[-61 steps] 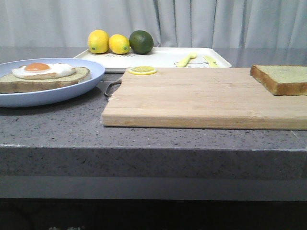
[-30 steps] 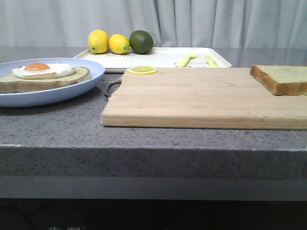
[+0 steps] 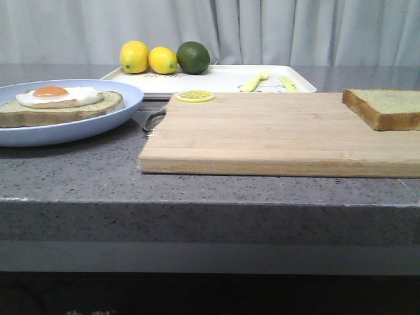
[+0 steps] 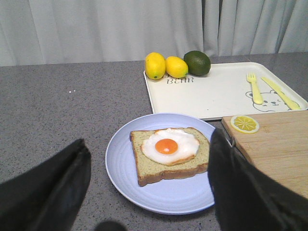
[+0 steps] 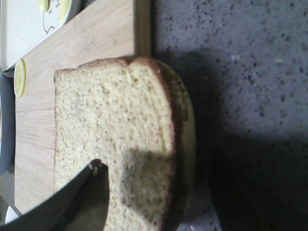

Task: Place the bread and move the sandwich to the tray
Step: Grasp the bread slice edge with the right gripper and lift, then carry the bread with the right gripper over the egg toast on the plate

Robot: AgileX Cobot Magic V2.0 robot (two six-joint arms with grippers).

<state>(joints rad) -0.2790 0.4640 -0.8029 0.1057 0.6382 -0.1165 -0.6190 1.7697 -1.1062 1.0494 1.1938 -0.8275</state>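
The bread point(image 3: 387, 106) is a plain slice lying flat at the right end of the wooden cutting board point(image 3: 275, 134). In the right wrist view it takes up the lower left of the frame point(image 5: 120, 134). My right gripper point(image 5: 163, 192) is open and straddles its crust edge: one finger point(image 5: 82, 192) is over its face, the other is a dark shape beyond the crust. The sandwich point(image 4: 168, 154), egg on top, lies on the light blue plate point(image 4: 144, 192). My left gripper point(image 4: 149, 144) is open and empty, hovering near the plate. The white tray point(image 3: 216, 79) is at the back. Neither gripper shows in the front view.
Two lemons point(image 3: 134, 56) and a lime point(image 3: 193, 57) sit on the tray's far left corner. A yellow fork point(image 4: 254, 89) and a knife point(image 4: 281, 93) lie on its right side. A lemon slice point(image 3: 194, 96) lies on the board's back left corner.
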